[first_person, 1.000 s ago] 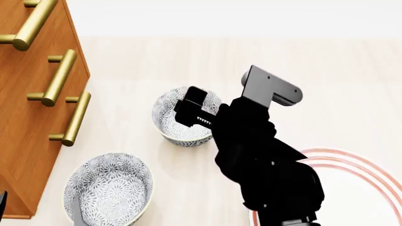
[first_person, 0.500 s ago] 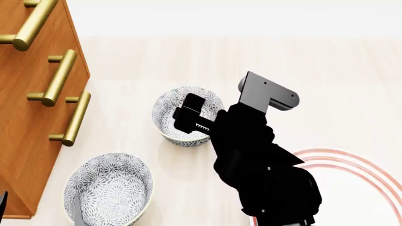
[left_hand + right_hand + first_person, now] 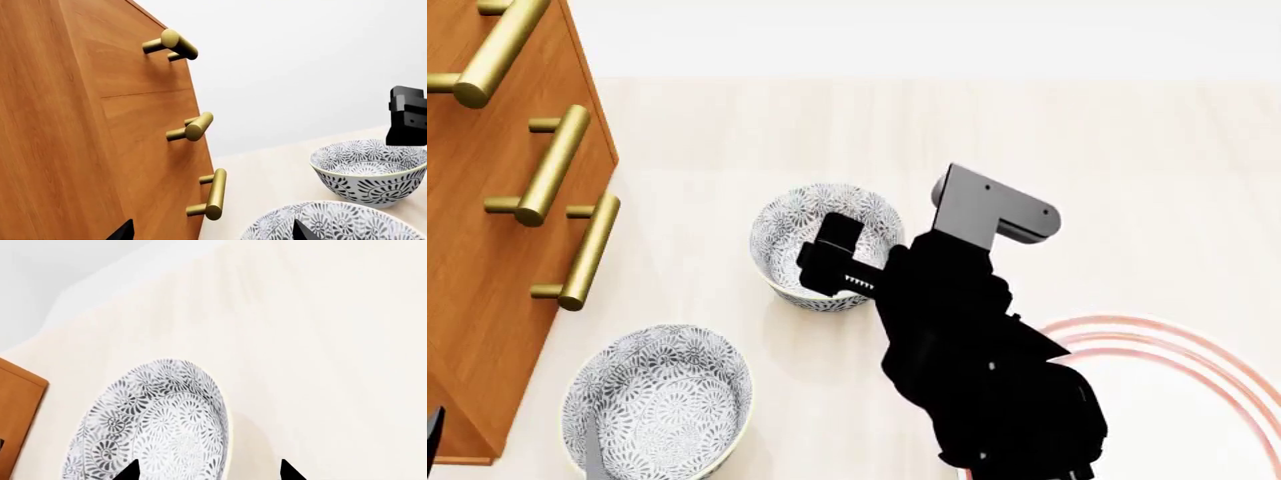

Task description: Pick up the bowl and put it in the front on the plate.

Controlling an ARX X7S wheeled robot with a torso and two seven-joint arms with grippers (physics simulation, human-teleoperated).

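since the earlier frames, little has been shifted across the pale surface [image 3: 827, 120]: only the right arm has been drawn slightly back toward the robot and lowered, so that the right hand [image 3: 827, 262] is now seen over the middle and near rim of the far bowl [image 3: 787, 232] rather than across its centre. both bowls and the plate [image 3: 1201, 375] are judged unmoved. this is read as the final settling of the reach onto the rim, with the grasp not yet made.

the wooden cabinet [image 3: 481, 260] is seen at the left edge, with brass handles. the plate, ringed in red, lies at the lower right, its left edge hidden behind the arm and well apart from both bowls. a second bowl [image 3: 661, 400] sits nearer the robot beside the cabinet.

the right hand is shown in its wrist view with two dark fingertips [image 3: 130, 471] spread apart, one over the bowl's patterned inside and one beyond its rim, so it is judged to be parted widely about the wall and holding nothing. contact with the rim cannot be told.

the left hand [image 3: 207, 232] is glimpsed only as two dark tips set far apart, empty, hovering near the second bowl.
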